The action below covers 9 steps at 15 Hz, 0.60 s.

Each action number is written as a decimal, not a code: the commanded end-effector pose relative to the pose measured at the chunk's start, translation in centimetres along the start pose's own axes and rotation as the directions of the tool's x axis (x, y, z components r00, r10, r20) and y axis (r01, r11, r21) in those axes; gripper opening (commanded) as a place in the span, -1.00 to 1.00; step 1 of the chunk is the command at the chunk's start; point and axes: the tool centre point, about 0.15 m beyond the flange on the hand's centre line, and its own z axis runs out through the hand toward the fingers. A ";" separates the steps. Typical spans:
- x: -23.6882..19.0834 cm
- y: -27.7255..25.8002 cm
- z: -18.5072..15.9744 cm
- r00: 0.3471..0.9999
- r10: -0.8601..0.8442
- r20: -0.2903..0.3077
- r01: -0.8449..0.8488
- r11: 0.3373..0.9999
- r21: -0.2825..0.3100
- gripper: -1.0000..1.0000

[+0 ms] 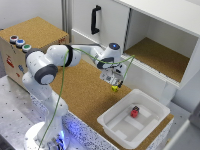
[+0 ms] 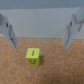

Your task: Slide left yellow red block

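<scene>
- The yellow red block [image 1: 115,88] sits on the cork surface [image 1: 80,85], near the edge where the white plastic tray [image 1: 114,125] begins. No red is visible on it from either camera.
- The gripper [image 1: 113,79] hangs directly above the block. In the wrist view the two fingers [image 2: 9,31] stand spread apart with nothing between them; the yellow red block [image 2: 33,56] lies on the cork below and between them, not touched.
- Step in hand, as a judgement: positioning over the block before contact. The slide itself does not appear to have begun.
- The next move calls for lowering the fingers until one flanks the side of the block opposite the intended travel, then pushing level across the cork, keeping the tips just off the surface.
- A small red block with a dark top [image 1: 135,111] rests inside the tray; it is not the target.
- Risk: the block is small and may tip or slip past a finger.
</scene>
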 end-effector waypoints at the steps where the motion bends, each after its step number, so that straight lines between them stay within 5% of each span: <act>1: 2.4 4.3 4.2 0.999 0.015 0.031 -0.015 1.000 0.008 1.00; 6: 3.4 3.2 7.0 0.998 -0.043 0.035 0.045 0.998 -0.047 1.00; 7: 3.5 3.3 7.3 0.999 -0.039 0.029 0.040 0.997 -0.060 -1.00; 9: 4.0 3.7 7.7 0.999 -0.029 0.025 0.030 0.999 -0.029 -1.00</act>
